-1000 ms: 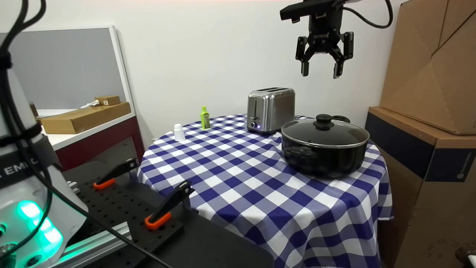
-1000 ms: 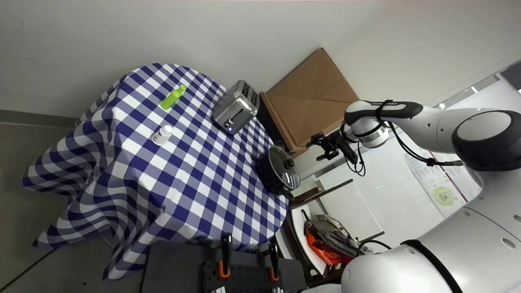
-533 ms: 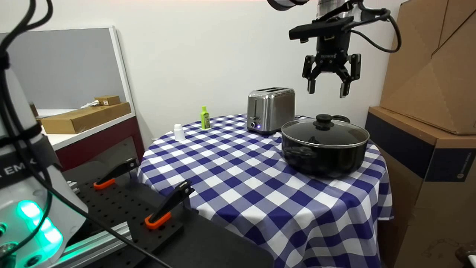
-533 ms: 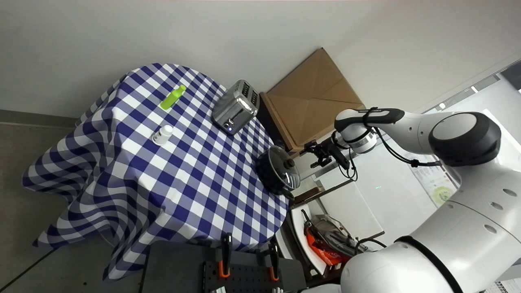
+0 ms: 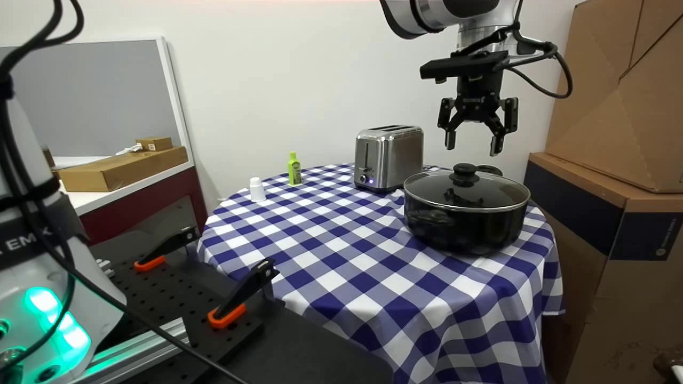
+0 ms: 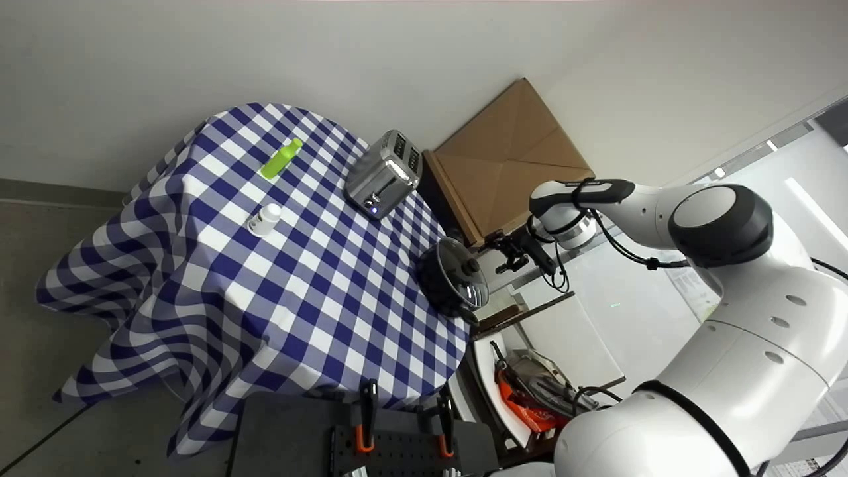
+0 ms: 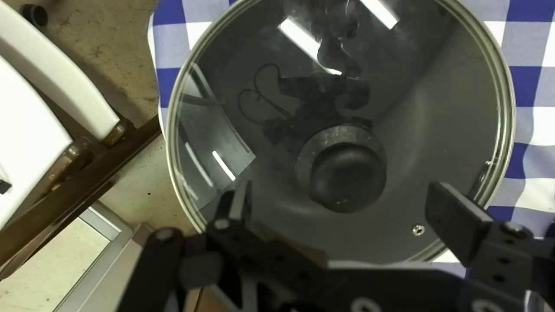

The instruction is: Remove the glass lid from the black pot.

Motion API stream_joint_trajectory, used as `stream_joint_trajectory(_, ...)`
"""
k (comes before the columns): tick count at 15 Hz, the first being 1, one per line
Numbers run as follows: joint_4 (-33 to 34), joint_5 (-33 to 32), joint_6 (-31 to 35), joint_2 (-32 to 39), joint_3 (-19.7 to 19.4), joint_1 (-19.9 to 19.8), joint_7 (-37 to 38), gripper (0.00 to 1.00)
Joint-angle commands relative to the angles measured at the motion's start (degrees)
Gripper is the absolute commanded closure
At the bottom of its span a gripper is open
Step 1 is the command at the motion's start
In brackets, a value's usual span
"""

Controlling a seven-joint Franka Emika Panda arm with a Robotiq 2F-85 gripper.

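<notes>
Hovering with fingers [image 7: 453, 219] spread apart above glass lid [image 5: 469, 193], seated on black pot [image 5: 467, 230] at right of bench [image 5: 331, 245]. Might slip off rounded knob [image 7: 348, 177], or knock lid askew, if lowered off-centre.

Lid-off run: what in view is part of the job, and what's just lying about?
For the job:
black pot
glass lid, seated on the pot
hand, open above the lid, not touching it

Just lying about:
silver toaster
green bottle
white container
stacked cardboard boxes
</notes>
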Motion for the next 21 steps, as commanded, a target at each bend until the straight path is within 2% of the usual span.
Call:
stream_joint_trajectory(1,3.4,-2.1,0.6,2.8,0.8,-0.5,1.7,0.00)
stream_joint_trajectory(9,3.7,-4.4,1.5,5.7,1.1,-0.3,1.6,0.00)
stream_joint_trajectory(10,3.5,-4.9,2.1,5.8,1.0,-0.2,1.8,0.25)
stream_joint_trajectory(12,3.3,-5.7,3.0,5.9,1.1,-0.2,1.4,0.32)
stream_joint_trajectory(17,2.4,-5.9,3.8,4.9,2.0,0.1,0.9,0.71)
stream_joint_trajectory(18,2.3,-6.0,3.8,4.6,2.1,0.0,0.8,0.75)
stream_joint_trajectory(21,0.0,-5.1,3.4,1.4,3.0,-0.2,-0.2,0.75)
